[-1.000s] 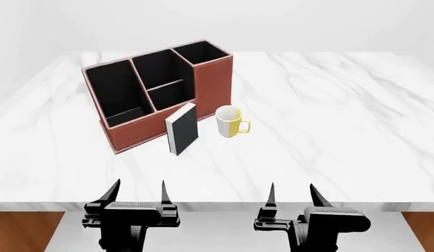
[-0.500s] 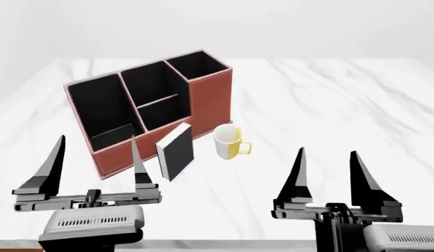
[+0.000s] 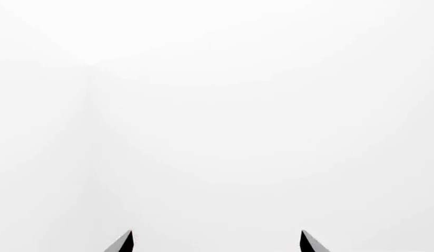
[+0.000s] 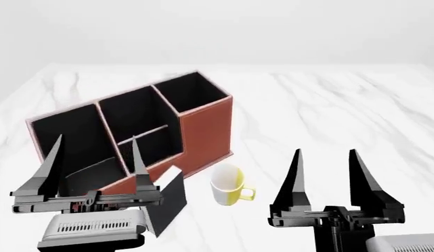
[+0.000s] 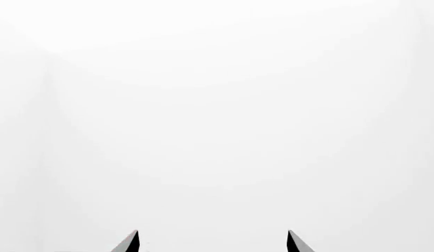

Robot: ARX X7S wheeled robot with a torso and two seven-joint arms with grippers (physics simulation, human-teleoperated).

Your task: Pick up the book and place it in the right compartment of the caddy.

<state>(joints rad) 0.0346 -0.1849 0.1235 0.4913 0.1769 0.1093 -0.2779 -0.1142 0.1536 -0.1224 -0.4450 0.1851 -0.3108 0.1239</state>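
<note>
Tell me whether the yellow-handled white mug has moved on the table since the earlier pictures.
No. The white mug with the yellow handle still stands just off the near right corner of the reddish-brown leather-look caddy, as before; only the head camera's view shifted.

A white marble-patterned worktop (image 4: 329, 110) fills the scene. A mug (image 4: 229, 186), white at the rim and yellow lower down, stands upright near its front, handle pointing right.

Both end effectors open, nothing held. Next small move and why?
Probably lower the left end effector toward the upright thin dark grey book: it stands beside it, ungrasped, in front of the reddish-brown caddy. Both wrist views show blank white with two dark fingertips at the bottom edge.
</note>
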